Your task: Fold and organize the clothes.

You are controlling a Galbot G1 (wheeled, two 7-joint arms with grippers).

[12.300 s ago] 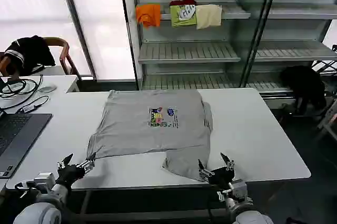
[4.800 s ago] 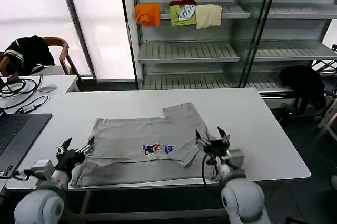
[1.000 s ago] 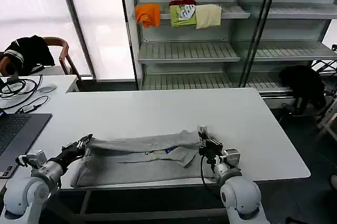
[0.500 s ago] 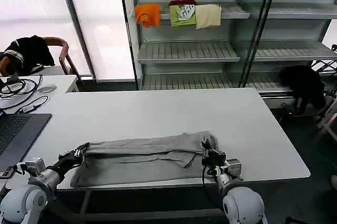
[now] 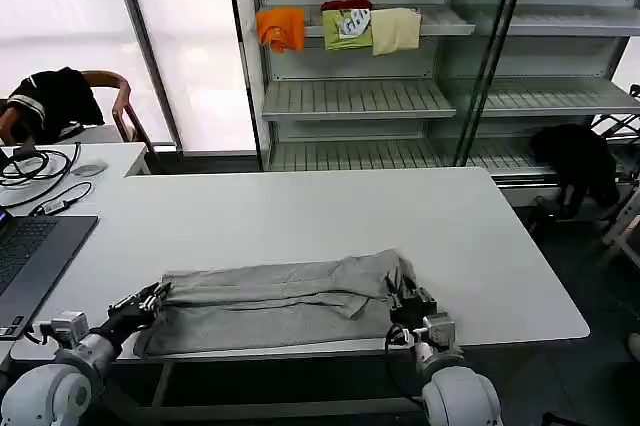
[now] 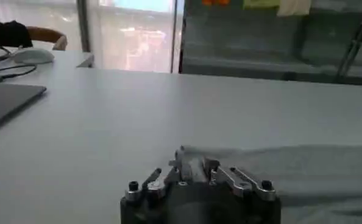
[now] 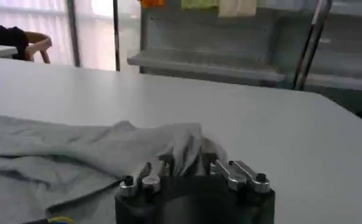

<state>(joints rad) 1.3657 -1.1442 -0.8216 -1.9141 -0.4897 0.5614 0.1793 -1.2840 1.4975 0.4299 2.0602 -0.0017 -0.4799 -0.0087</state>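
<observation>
Left gripper (image 5: 150, 297) low at near table (image 5: 480, 236) edge, fingers pinched on left end of grey shirt (image 5: 270, 301). Shirt lies as 1 long folded band across near table edge. Right gripper (image 5: 412, 302) clamped on its bunched right end.

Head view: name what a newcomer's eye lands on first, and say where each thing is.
The grey shirt stands out first, folded into a long band along the near edge of the white table. The left gripper pinches its left end and the right gripper its right end. Next come the orange, green and cream garments on the upper shelf behind.
</observation>
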